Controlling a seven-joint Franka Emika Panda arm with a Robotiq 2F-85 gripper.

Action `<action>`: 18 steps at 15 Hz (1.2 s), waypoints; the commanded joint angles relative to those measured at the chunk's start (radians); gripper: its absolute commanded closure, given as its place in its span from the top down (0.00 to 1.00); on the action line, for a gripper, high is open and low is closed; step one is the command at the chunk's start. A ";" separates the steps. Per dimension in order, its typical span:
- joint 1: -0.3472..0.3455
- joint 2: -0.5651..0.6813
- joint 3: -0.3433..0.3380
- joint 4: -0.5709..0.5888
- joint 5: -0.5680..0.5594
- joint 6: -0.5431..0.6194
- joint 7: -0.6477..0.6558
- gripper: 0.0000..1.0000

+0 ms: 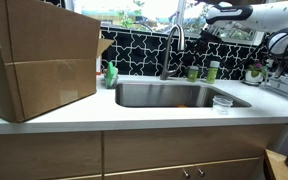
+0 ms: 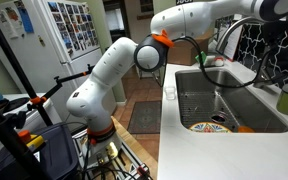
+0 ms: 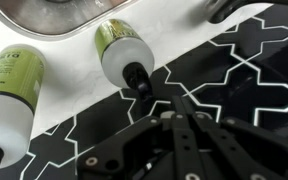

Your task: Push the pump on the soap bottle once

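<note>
Green-and-white plastic soap bottle [image 3: 119,45] w/ black pump head [image 3: 136,75] stands on white counter [image 3: 74,95], betw. steel sink [image 3: 54,8] & black-and-white patterned backsplash [image 3: 244,60]. Gripper [image 3: 152,97] looks pinched shut, empty, tips just beside pump. Risks, imo: off-centre push slips off pump or tips bottle toward twin green bottle [image 3: 9,90] nearby; overly deep press could topple it.

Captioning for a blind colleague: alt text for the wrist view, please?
Gripper close over the black pump of a green-labelled soap bottle; a second bottle stands beside it, between the sink rim and patterned backsplash.
</note>
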 commanded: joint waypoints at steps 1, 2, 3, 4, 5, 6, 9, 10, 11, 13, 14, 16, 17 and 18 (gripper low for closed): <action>-0.011 0.013 -0.004 0.023 0.003 -0.038 0.036 0.00; -0.011 0.013 -0.004 0.023 0.002 -0.045 0.035 0.00; -0.011 0.014 -0.005 0.023 -0.001 -0.053 0.036 0.00; -0.011 0.014 -0.007 0.024 -0.005 -0.061 0.036 0.00; -0.010 0.015 -0.012 0.024 -0.009 -0.062 0.043 0.00; -0.011 0.016 -0.013 0.026 -0.010 -0.060 0.044 0.00; -0.008 0.020 -0.030 0.027 -0.023 -0.049 0.050 0.00; -0.007 0.022 -0.034 0.026 -0.024 -0.050 0.049 0.00; -0.007 0.022 -0.036 0.026 -0.023 -0.051 0.048 0.00; -0.006 0.026 -0.036 0.025 -0.016 -0.050 0.045 0.00; -0.004 0.028 -0.037 0.024 -0.017 -0.049 0.045 0.00; -0.004 0.032 -0.036 0.025 -0.016 -0.051 0.045 0.00; -0.004 0.033 -0.036 0.025 -0.017 -0.053 0.043 0.00; -0.003 0.034 -0.038 0.026 -0.020 -0.055 0.043 0.00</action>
